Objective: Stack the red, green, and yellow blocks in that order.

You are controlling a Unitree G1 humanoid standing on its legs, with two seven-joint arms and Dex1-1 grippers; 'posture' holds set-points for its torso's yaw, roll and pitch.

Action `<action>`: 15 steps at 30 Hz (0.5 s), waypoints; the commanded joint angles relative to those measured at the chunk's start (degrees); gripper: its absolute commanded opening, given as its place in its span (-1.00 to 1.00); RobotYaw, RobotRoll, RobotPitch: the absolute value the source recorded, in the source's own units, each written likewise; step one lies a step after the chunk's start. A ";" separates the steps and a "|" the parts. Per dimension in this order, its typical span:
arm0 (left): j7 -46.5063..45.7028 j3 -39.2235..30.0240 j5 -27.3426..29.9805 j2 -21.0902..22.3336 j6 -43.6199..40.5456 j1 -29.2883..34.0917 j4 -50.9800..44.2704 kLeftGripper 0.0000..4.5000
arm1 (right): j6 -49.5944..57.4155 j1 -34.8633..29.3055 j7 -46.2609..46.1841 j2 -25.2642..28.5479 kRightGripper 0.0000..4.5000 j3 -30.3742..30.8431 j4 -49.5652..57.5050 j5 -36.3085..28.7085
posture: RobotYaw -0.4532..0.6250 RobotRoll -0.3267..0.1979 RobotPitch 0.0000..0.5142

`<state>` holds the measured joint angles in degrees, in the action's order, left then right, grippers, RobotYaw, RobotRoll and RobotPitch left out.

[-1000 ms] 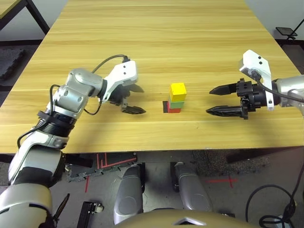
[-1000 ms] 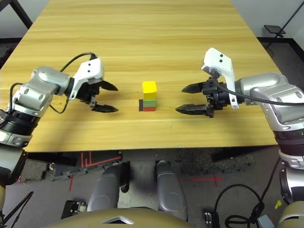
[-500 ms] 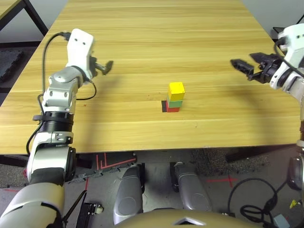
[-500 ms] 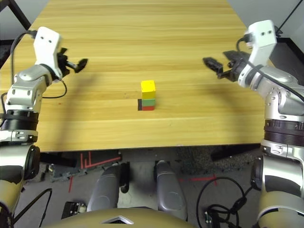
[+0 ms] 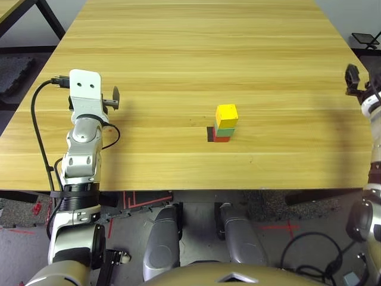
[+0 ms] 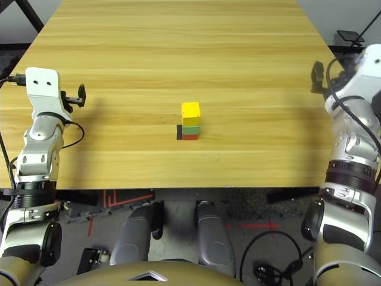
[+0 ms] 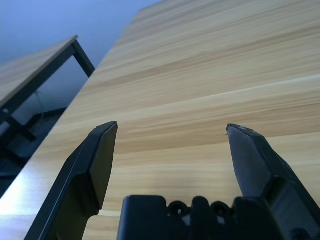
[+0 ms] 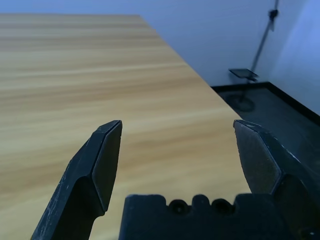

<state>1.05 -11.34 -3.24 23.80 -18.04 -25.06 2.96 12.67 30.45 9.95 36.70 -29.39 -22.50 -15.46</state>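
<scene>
Yellow block, green block, red block

We read the two eye views as a head-mounted stereo pair, looking forward and steeply down on the surface from fairly far back. Both eyes share almost the whole scene: the wooden top, the stack near centre, the left arm at the left edge and the right arm at the right edge.

The left wrist view sits just behind the left gripper, low and close to the surface, facing along it toward the far left corner and a second table.

The right wrist view sits likewise behind the right gripper, facing along the right edge toward a stand.
</scene>
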 commanded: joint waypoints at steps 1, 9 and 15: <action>0.57 1.23 -0.34 -0.43 1.25 -1.69 2.86 0.98 | -0.39 -2.71 -0.56 0.79 1.00 -2.19 0.68 -0.69 | 0.02 0.42 0.08; -0.38 2.22 -0.29 -3.32 2.85 -1.62 4.42 0.98 | 1.45 -7.71 -0.36 0.81 1.00 -3.42 4.08 -2.23 | -0.03 0.32 0.13; -2.16 1.39 -0.48 -4.89 3.80 0.03 3.96 0.98 | 1.05 -3.39 0.62 2.16 1.00 -1.79 0.71 -1.73 | 0.02 0.27 0.05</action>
<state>0.24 -9.23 -3.25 19.56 -14.69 -26.79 7.37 13.79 26.20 10.12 37.75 -31.46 -20.43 -17.04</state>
